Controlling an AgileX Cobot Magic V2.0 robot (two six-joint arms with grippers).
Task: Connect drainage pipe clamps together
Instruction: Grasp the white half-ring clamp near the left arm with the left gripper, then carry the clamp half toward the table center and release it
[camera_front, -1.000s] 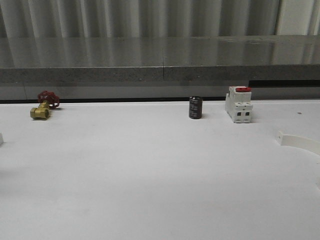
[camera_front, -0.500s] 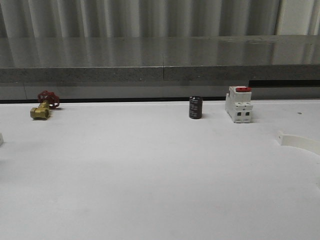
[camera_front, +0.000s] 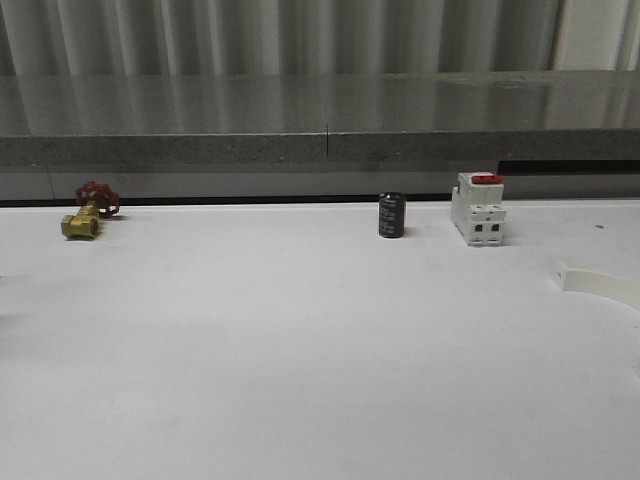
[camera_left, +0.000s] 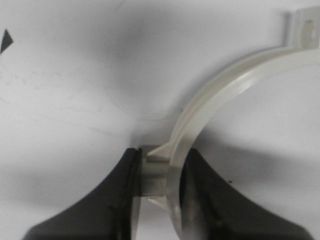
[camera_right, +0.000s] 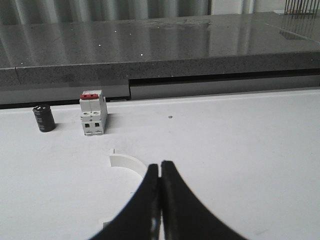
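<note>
One white drainage pipe clamp (camera_left: 235, 90) curves away over the white table in the left wrist view. My left gripper (camera_left: 160, 175) is shut on its end tab, with the band pinched between the black fingers. The other drainage pipe clamp (camera_right: 127, 161) lies flat on the table, its arc partly hidden behind my right gripper (camera_right: 159, 165). That gripper is shut with nothing between its fingers, and its tips hover well above the band. In the front view this clamp (camera_front: 598, 283) shows at the table's right edge.
A black cylinder (camera_front: 391, 215) and a white boxy switch with a red top (camera_front: 477, 209) stand at the table's back, left of the lying clamp. A brass valve with a red handle (camera_front: 82, 212) sits at the back left. A grey ledge (camera_front: 320, 150) borders the far side.
A small white piece at the front view's left edge has gone out of the picture. The other objects have not moved.
</note>
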